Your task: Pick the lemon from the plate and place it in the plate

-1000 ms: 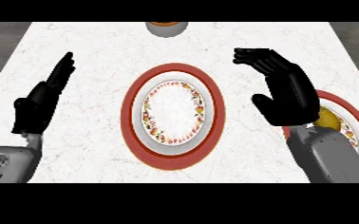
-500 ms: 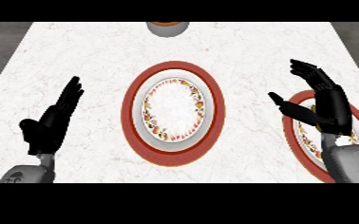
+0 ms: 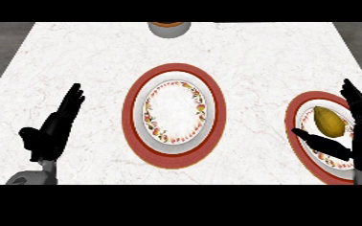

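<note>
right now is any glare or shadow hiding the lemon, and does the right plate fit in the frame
Head view: the light is flat, with no glare or hard shadow on the lemon; the right hand has its thumb across the right-side plate just below it; that plate is cut by the view's right edge; the centre plate looks taller than wide.

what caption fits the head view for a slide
Right hand open, flanking the lemon on the right plate; left hand rests open.

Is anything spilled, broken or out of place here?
Nothing stands out. The lemon lies whole on the right plate; the middle plate lies flat; no spills on the counter.
</note>
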